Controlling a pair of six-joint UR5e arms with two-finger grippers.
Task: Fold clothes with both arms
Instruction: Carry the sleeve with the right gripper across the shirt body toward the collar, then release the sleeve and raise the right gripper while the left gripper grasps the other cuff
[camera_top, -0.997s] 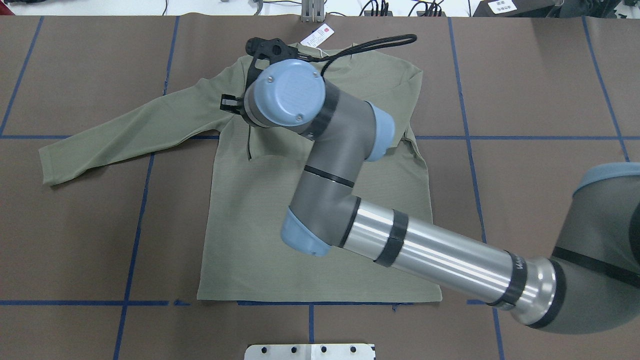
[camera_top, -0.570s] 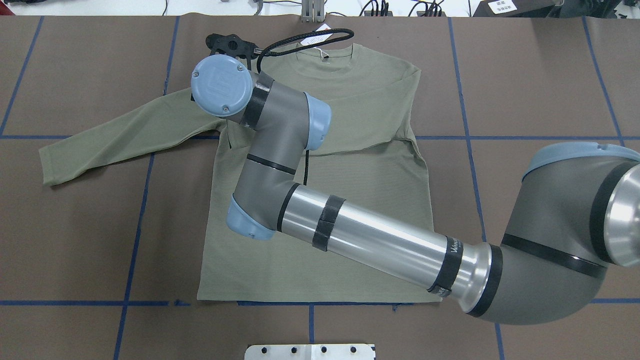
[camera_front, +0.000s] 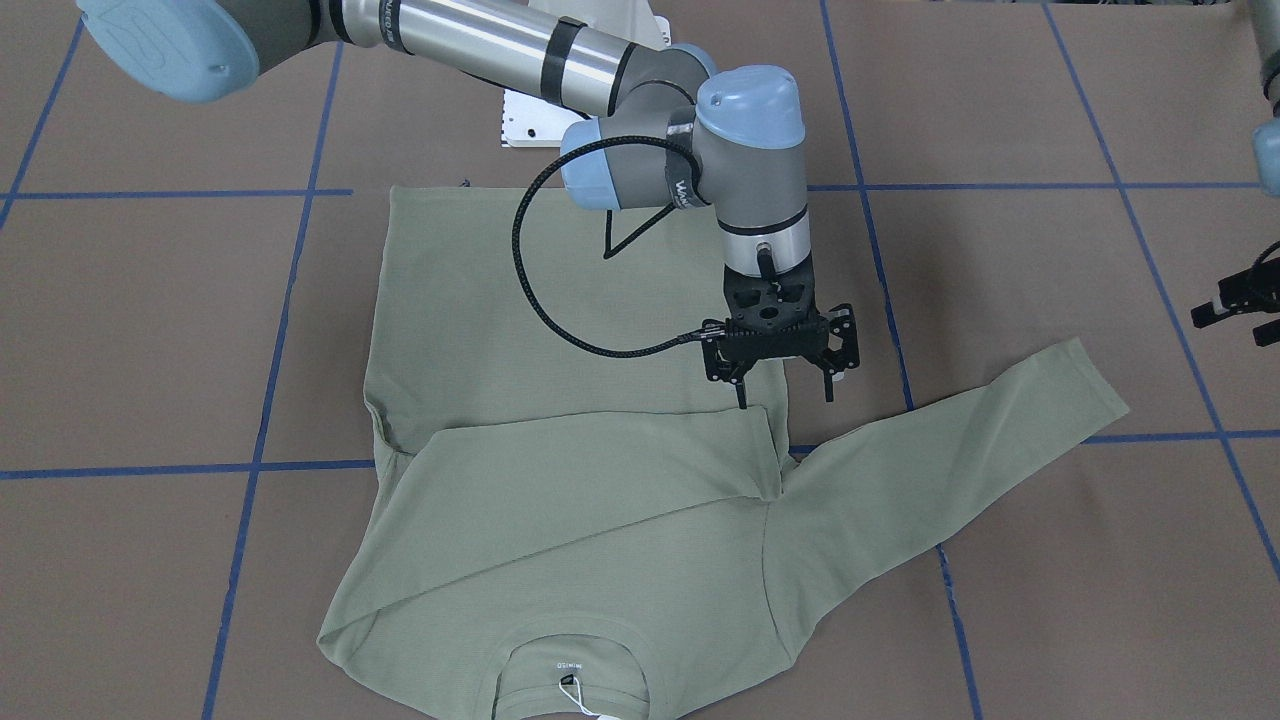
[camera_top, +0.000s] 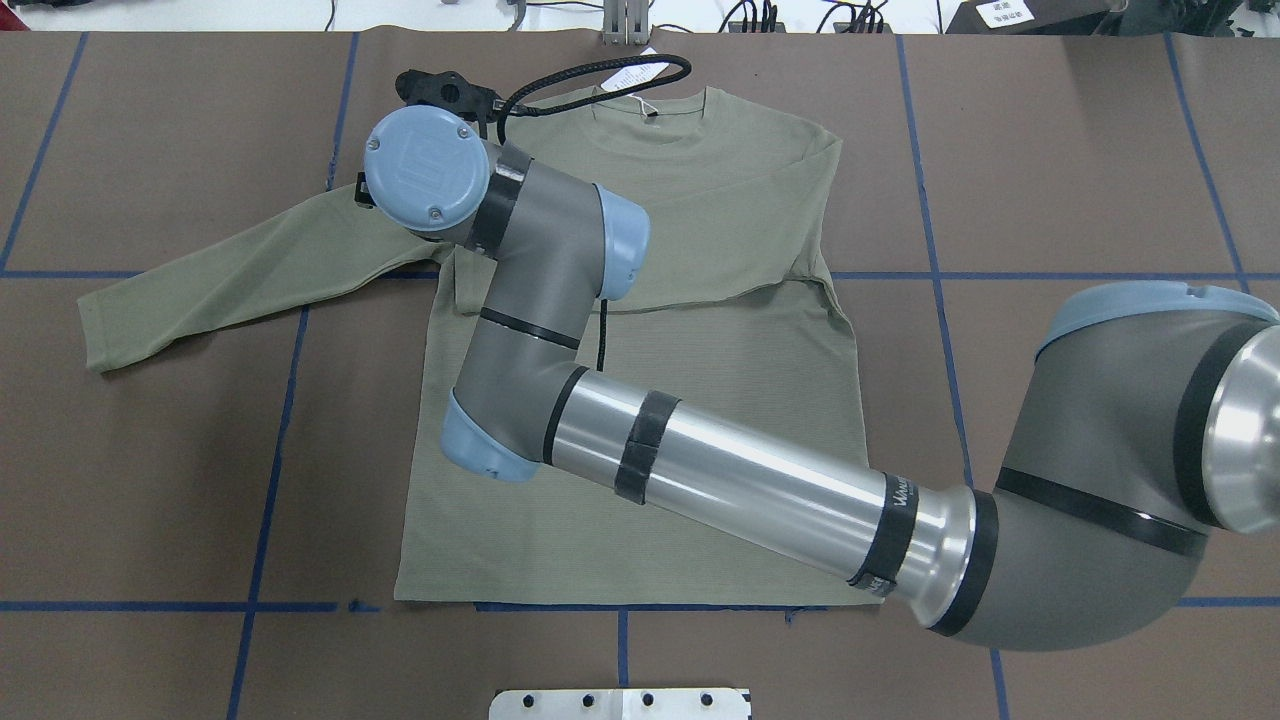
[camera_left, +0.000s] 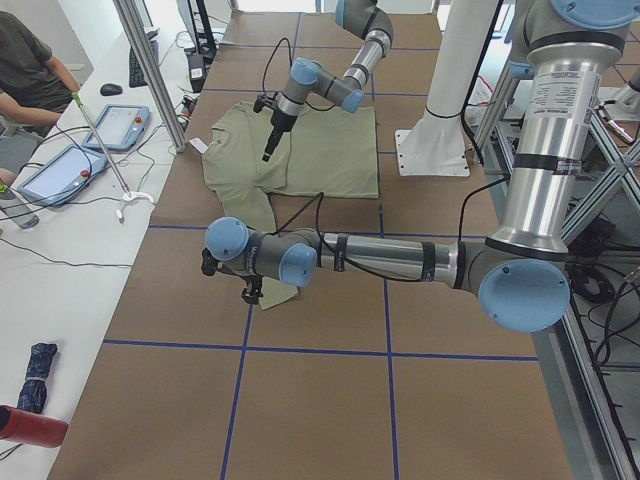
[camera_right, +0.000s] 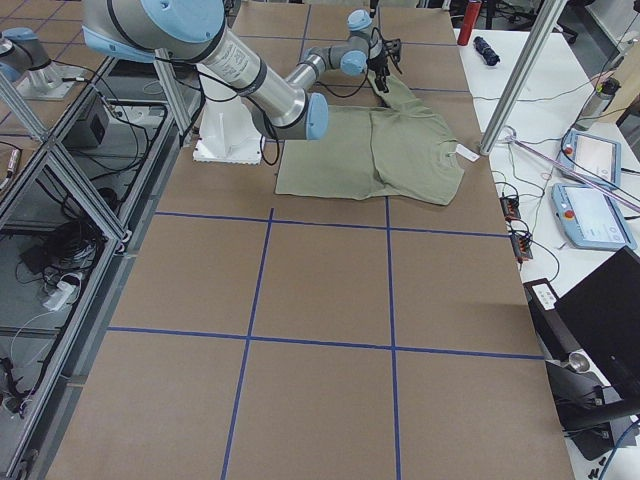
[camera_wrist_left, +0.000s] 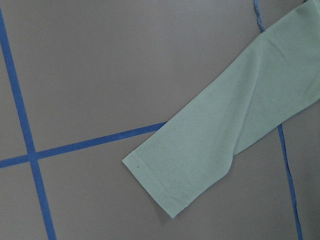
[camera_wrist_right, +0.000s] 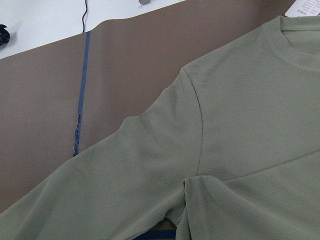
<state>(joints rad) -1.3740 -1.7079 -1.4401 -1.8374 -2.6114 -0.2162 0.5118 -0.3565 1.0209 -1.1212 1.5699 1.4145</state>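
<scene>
The sage-green shirt (camera_top: 700, 420) lies flat, collar far from the robot, with a white hang tag (camera_top: 637, 72). One sleeve is folded across the chest (camera_front: 560, 450). The other sleeve (camera_top: 230, 275) stretches out to the overhead view's left. My right gripper (camera_front: 785, 390) is open and empty. It hangs just above the shirt's armpit by the outstretched sleeve. My left gripper (camera_front: 1235, 305) shows only partly, hovering past the sleeve's cuff (camera_wrist_left: 190, 170). It is open.
The white pedestal base plate (camera_top: 620, 703) sits at the table's near edge. Blue tape lines (camera_top: 270, 450) grid the brown table. In the exterior left view an operator (camera_left: 30, 70) sits by tablets (camera_left: 120, 125) on a side table.
My right arm has swung to the overhead view's left, from over the chest to the shoulder of the outstretched sleeve. The folded sleeve's cuff has shifted to the left too.
</scene>
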